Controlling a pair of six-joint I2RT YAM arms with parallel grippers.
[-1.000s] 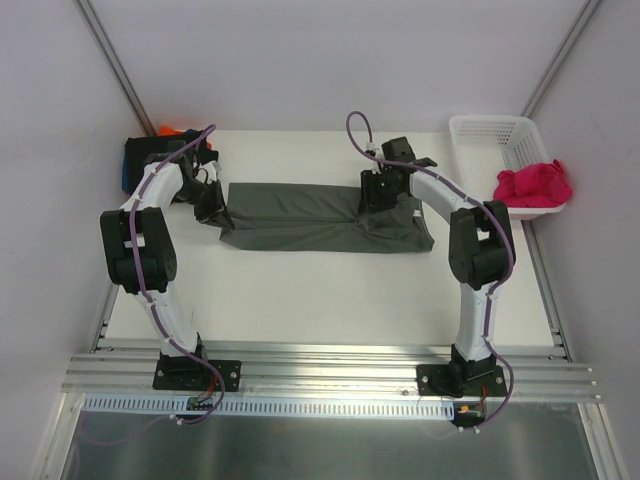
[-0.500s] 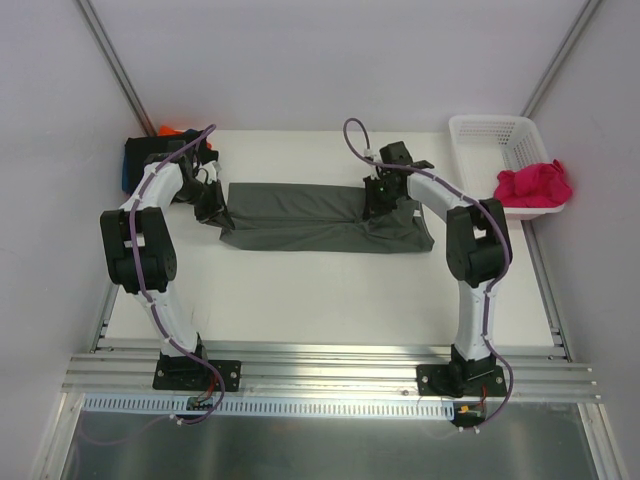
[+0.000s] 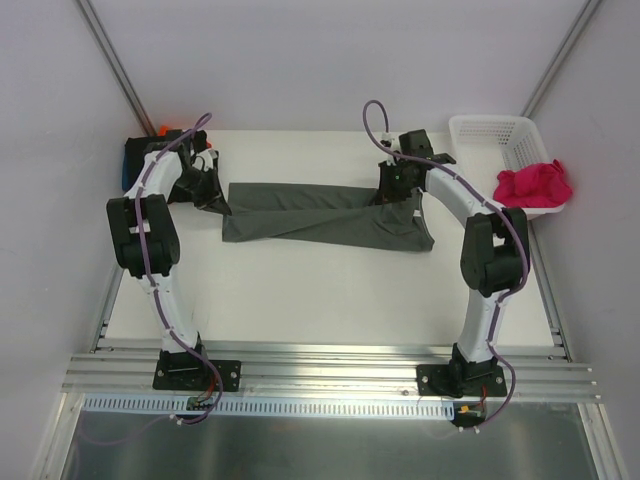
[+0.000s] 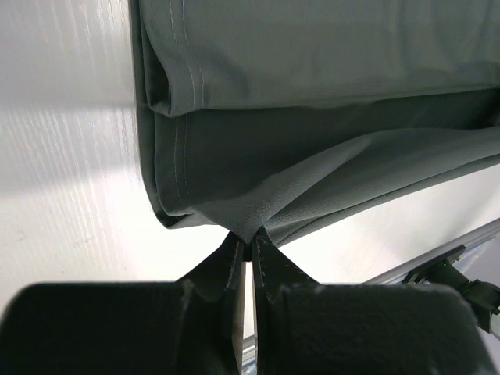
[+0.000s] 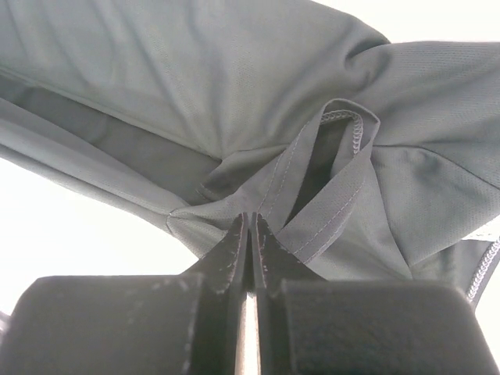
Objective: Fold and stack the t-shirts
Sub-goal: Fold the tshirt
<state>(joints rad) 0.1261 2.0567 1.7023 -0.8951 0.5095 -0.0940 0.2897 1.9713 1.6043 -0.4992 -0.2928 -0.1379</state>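
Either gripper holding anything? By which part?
Both are shut on the dark grey t-shirt: left gripper pinches cloth at its left end, right gripper pinches a stitched hem fold toward its right end.

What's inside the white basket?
In the white basket, a crumpled magenta-pink t-shirt fills the near end; the far end looks bare. Anything beneath it is hidden.

My white table point(image 3: 300, 290) is evenly lit and closed in by plain pale walls point(image 3: 330, 60), a slim metal strut point(image 3: 112, 62) running up each back corner. An aluminium rail point(image 3: 330, 365) edges its near side, with a dull steel sheet point(image 3: 330, 445) just outside it.
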